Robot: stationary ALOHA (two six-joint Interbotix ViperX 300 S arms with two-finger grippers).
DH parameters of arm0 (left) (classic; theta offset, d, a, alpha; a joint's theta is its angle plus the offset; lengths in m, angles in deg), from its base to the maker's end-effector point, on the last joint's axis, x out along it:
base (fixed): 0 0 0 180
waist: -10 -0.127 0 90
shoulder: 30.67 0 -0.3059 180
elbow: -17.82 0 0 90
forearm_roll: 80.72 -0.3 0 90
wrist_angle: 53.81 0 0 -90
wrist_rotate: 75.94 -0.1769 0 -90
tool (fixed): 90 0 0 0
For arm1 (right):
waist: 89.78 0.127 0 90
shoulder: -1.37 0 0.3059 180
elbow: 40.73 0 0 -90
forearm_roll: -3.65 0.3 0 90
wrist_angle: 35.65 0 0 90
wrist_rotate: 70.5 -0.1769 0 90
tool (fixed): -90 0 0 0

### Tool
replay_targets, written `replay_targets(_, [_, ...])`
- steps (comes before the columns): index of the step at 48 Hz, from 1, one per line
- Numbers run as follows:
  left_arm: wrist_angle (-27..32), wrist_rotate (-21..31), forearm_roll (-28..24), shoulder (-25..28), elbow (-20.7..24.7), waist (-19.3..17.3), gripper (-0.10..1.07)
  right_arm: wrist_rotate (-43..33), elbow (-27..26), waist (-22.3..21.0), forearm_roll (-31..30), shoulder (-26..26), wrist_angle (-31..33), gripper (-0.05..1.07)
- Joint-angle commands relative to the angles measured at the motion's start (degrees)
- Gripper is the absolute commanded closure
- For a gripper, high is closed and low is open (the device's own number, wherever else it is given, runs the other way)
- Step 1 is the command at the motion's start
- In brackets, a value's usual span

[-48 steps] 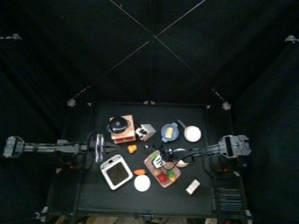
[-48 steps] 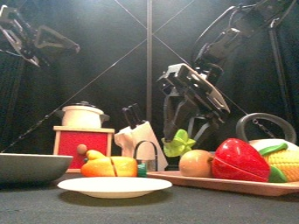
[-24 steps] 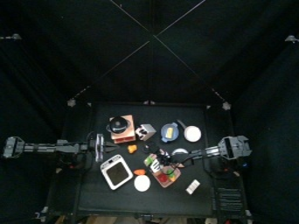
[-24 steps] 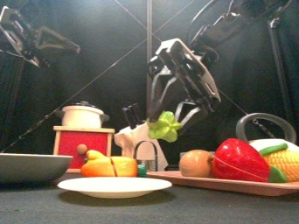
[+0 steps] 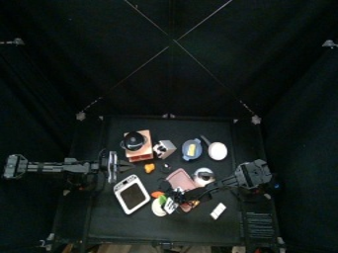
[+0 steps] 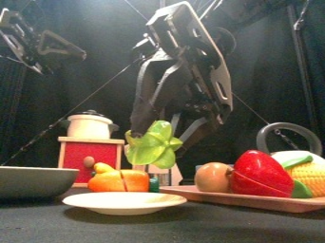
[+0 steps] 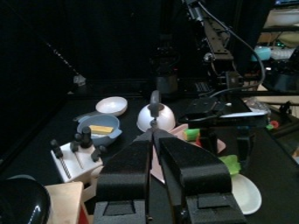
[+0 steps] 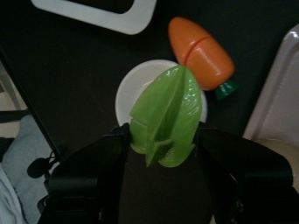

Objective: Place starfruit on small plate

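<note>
Fingers of right gripper (image 8: pixel 163 149) clamped on starfruit (image 8: pixel 163 118), above small plate (image 8: pixel 138 87); no legible writing. Left fingers (image 7: pixel 122 171) together.

In the right wrist view the starfruit (image 8: pixel 166 116) covers the middle of the small plate (image 8: pixel 132 94); the fingertips can be seen on both sides of the fruit. At the top edge the white tray (image 8: pixel 107 12) is cut off. In the top view the plate (image 5: pixel 161 207) is small but can be told apart.
</note>
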Motion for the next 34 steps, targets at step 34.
replay_targets(34, [-0.53, -0.09, 0.09, 0.18, 0.44, -0.26, 0.45, 0.0, -7.12, 0.97, -0.35, -3.6, 6.59, 0.2])
